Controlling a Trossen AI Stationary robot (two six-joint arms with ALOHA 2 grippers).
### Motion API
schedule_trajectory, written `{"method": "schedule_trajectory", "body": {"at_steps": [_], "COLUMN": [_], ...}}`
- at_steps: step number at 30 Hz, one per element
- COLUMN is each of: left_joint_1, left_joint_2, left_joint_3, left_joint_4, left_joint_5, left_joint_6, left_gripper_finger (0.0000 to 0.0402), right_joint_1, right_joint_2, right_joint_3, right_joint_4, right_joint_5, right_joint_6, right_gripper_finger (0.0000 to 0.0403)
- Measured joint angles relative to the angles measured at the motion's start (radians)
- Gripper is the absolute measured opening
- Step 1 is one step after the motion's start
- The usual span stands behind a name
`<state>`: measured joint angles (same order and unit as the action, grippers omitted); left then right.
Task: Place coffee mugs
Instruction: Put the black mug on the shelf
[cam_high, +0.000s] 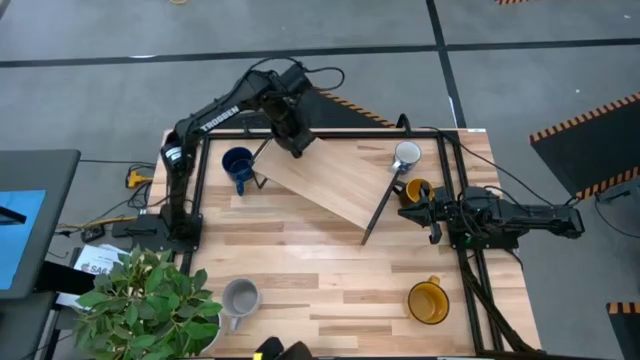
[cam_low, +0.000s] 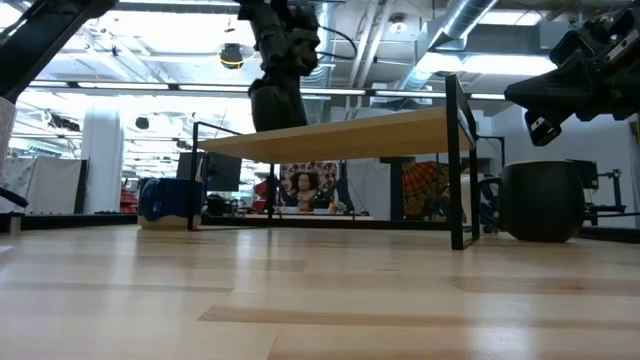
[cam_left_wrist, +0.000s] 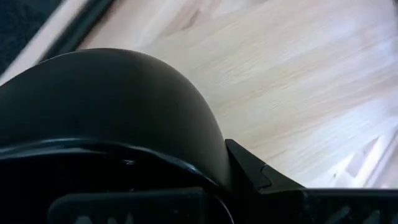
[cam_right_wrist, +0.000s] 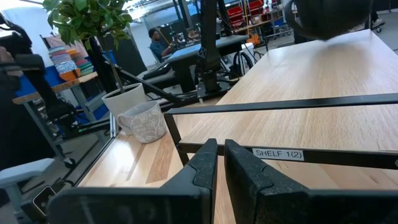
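Gripping the rounded black ceramic mug (cam_left_wrist: 112, 99), my left gripper (cam_high: 293, 135) holds it over the far left corner of the raised light wooden shelf board on thin black legs (cam_high: 330, 180). My right gripper (cam_right_wrist: 219, 163), fingers pressed together on nothing, waits off the shelf's right end beside a yellow-orange mug (cam_high: 415, 192). Off the shelf's far right corner sits the white mug (cam_high: 406, 155), left of the shelf the dark blue mug (cam_high: 238, 166), and well in front of it the light grey mug (cam_high: 240, 298) and another yellow-orange mug (cam_high: 428, 302).
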<state>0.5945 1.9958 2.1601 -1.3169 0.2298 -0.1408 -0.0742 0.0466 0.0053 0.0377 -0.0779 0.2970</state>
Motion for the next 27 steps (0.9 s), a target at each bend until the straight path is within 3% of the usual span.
{"method": "schedule_trajectory", "body": {"at_steps": [13, 27], "left_joint_1": [-0.008, -0.006], "left_joint_2": [0.027, 0.033], "left_joint_3": [0.008, 0.011], "left_joint_4": [-0.007, 0.017], "left_joint_5": [-0.067, -0.142], "left_joint_6": [0.023, 0.031], "left_gripper_finger": [0.0013, 0.0108], "right_joint_1": [0.0, 0.0], "right_joint_2": [0.0, 0.0], "right_joint_3": [0.0, 0.0], "right_joint_4": [0.0, 0.0], "right_joint_5": [0.0, 0.0], "right_joint_6": [0.0, -0.003], "right_gripper_finger": [0.0056, 0.0056]}}
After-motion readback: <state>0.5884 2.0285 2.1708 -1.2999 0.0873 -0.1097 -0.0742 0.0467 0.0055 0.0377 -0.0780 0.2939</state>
